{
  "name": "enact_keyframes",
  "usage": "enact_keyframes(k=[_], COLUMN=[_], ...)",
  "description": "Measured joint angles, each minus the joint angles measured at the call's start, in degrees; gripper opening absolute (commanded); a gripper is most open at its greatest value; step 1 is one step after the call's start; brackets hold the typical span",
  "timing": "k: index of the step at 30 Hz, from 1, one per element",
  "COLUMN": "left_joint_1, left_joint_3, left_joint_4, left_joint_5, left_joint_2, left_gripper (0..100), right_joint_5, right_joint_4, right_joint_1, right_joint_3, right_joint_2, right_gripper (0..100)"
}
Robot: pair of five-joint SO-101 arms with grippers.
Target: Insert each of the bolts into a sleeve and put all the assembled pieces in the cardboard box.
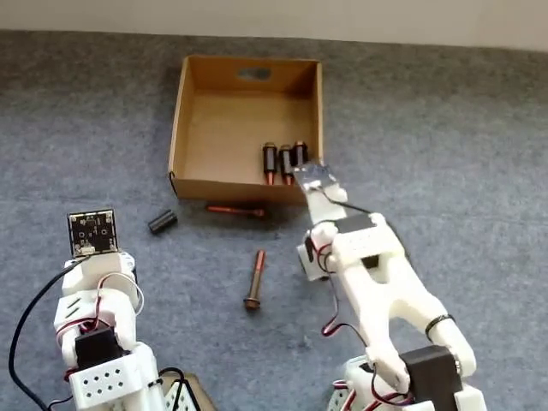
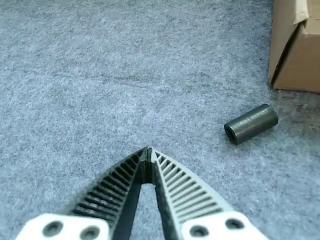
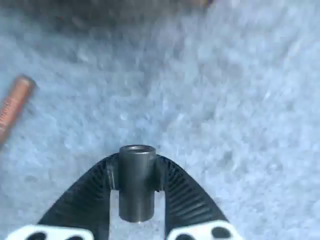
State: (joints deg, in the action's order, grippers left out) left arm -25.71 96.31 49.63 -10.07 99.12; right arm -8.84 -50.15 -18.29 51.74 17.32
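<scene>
High view, counting: three assembled pieces [image 1: 277, 162] lie side by side in the box [image 1: 181, 120]. The third dark cylinder [image 1: 300, 153] sits by the right gripper [image 3: 136, 162], in the box with the others. One bolt [image 1: 235, 209] lies just before the box, a second bolt [image 1: 254, 278] nearer the arms. The loose sleeve [image 2: 251, 123] lies on the carpet [image 1: 445, 128]. The right gripper clamps a held sleeve [image 3: 136, 190]. The left gripper [image 2: 146, 151] is pinched together, empty.

Grey-blue felt-like carpet [image 1: 462, 128] under and all around the right gripper [image 3: 136, 172], pale plain wall [image 1: 342, 15] well beyond it along the carpet's far edge, soft even light, faint shadows
</scene>
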Motion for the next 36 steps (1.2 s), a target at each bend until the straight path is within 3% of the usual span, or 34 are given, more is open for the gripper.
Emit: enact_keyframes(k=[4, 10, 24, 36], left_joint_1=[0.0, 0.0, 0.0, 0.0], left_joint_3=[0.0, 0.0, 0.0, 0.0], left_joint_4=[0.0, 0.0, 0.0, 0.0], left_joint_5=[0.0, 0.0, 0.0, 0.0], left_joint_2=[0.0, 0.0, 0.0, 0.0], left_gripper=[1, 1, 1, 1], right_joint_5=[0.0, 0.09, -2.46, -6.24], right_joint_4=[4.22, 4.92, -0.88, 1.58], right_joint_1=[0.79, 0.53, 0.44, 0.44], right_joint_3=[5.8, 8.09, 6.68, 6.86], right_joint_2=[0.53, 2.29, 2.46, 2.37], right_gripper=[2.0, 13.7, 13.8, 13.8])
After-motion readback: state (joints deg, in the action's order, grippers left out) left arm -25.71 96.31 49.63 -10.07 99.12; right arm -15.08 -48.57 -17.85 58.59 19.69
